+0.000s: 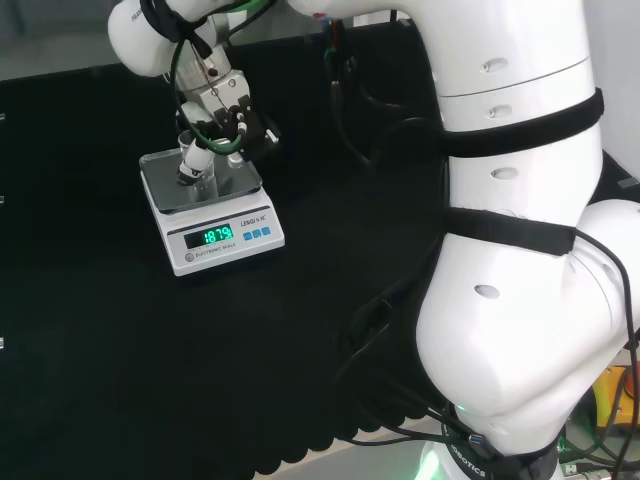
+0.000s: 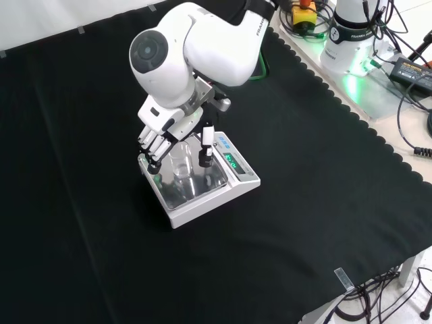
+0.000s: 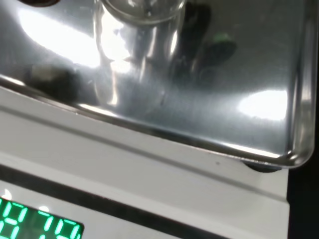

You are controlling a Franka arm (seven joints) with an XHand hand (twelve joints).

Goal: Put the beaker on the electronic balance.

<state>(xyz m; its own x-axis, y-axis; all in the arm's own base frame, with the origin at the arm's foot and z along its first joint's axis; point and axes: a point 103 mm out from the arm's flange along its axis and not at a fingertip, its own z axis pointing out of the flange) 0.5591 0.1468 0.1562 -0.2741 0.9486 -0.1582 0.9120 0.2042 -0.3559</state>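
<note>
Clear glass beaker (image 2: 181, 164) upright on the steel pan of the white electronic balance (image 2: 202, 196). Between the black-and-white robot hand (image 2: 165, 135) fingers (image 2: 152, 145) and thumb, which stand apart either side; contact unclear.

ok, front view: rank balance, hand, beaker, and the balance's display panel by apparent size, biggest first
1. Electronic balance, largest by far.
2. Hand, spread over the pan; it sits higher, nearer the camera, so it may look bigger than it is.
3. Beaker, clear glass standing on the pan.
4. Display panel, smallest.
</note>
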